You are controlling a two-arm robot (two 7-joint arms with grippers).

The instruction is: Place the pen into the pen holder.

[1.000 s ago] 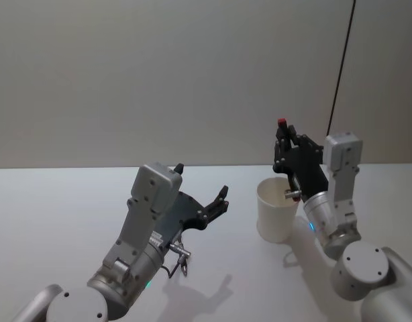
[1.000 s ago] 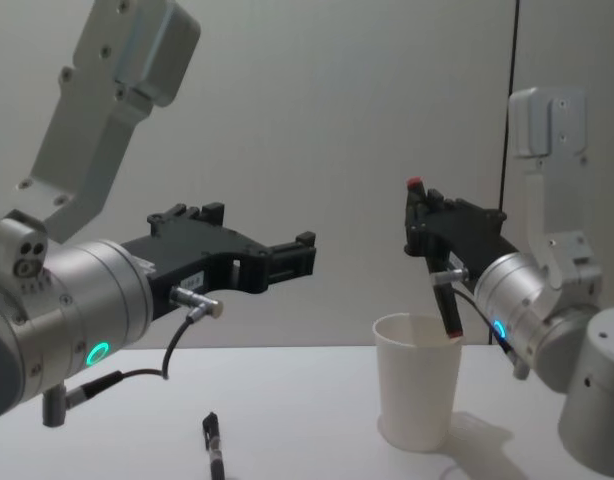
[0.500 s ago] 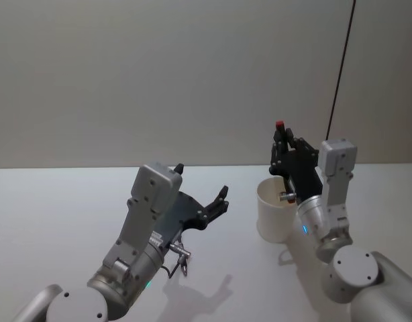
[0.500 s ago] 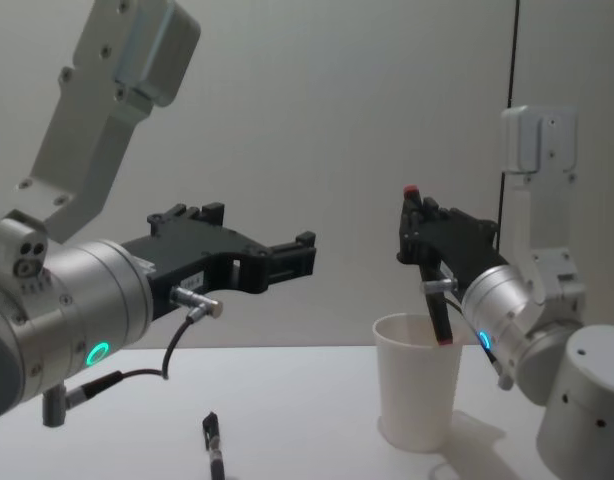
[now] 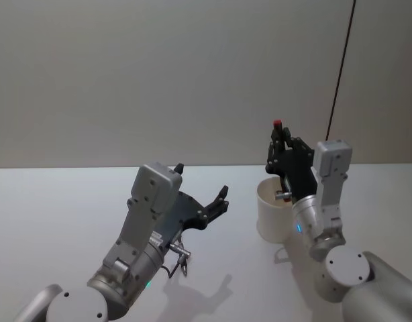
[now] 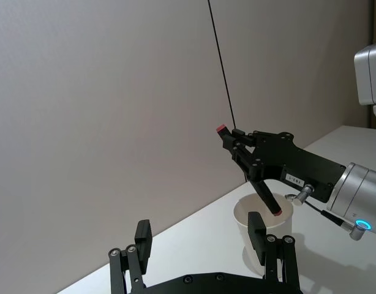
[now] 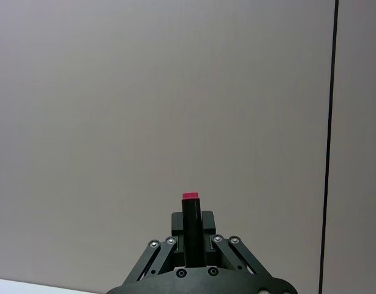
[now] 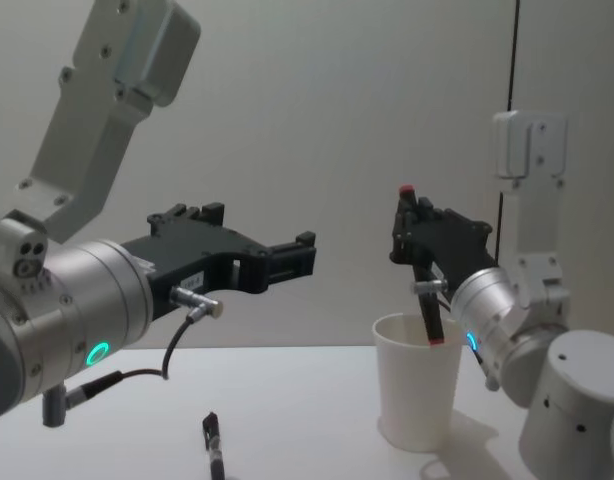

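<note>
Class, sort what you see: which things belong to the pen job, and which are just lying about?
In the job: red-capped pen, held by right claw; white paper cup.
Lying about: small dark pen-like object; black wall cable; idle open left claw.

Matt white paper pen holder (image 8: 417, 400), black plastic pen (image 6: 269, 201), matt blk right gripper (image 8: 412, 220), smooth matt table (image 8: 287, 410)

A plain grey wall (image 5: 159, 80) stands behind a pale desk (image 8: 307, 420). A thin black line (image 5: 341, 74) runs down the wall on the right side, slightly slanted. A small dark slender item (image 8: 213, 440) lies on the desk; its kind cannot be told.
</note>
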